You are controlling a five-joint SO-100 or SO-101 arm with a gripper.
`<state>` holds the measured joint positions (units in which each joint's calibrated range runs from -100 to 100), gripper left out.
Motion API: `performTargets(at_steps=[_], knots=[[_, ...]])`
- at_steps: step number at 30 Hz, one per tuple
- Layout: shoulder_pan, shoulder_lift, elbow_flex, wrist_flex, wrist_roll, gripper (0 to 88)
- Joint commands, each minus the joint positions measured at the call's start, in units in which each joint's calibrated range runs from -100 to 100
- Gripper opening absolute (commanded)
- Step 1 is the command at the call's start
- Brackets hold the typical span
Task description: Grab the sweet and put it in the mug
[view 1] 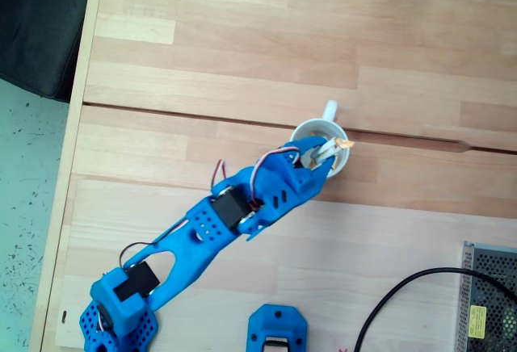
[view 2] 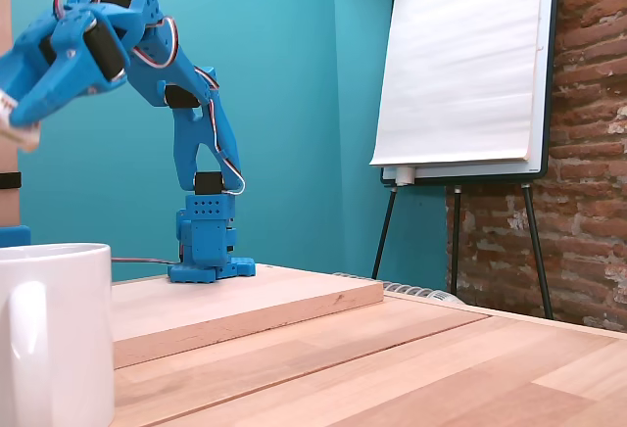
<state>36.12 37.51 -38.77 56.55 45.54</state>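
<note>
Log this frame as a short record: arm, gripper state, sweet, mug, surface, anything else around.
arm: blue five-joint arm, extended over the mug
gripper: gripper shut on the sweet, above the mug opening
sweet: tiny white-wrapped sweet with twisted yellow-orange ends, held, not yet released
mug: small round white ceramic mug, upright, handle pointing to the top of the top-down fixed view
surface: light wooden table
other: black cable, metal mesh box, flipchart easel

Both fixed views give you bright, even, soft daylight (shadows stay faint). The close mug [view 2: 51,334] is blurred, and the top-down picture looks slightly soft overall.
</note>
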Motion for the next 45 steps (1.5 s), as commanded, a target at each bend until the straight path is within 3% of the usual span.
performTargets(at_steps=[1, 18, 28, 31, 35, 41, 45], knots=[[0.78, 0.01, -0.39, -1.15, 0.00, 3.8], [0.34, 3.80, 0.59, -1.95, -0.05, 4.4], [0.34, 3.54, 0.59, -1.71, -0.10, 22.4], [0.34, 3.19, 0.68, -1.71, -0.10, 24.2], [0.05, 0.35, 1.57, -1.15, -0.44, 19.4], [-3.00, -13.59, 16.83, -1.15, -0.59, 3.5], [-7.94, -22.97, 29.76, -1.87, -0.63, 3.4]])
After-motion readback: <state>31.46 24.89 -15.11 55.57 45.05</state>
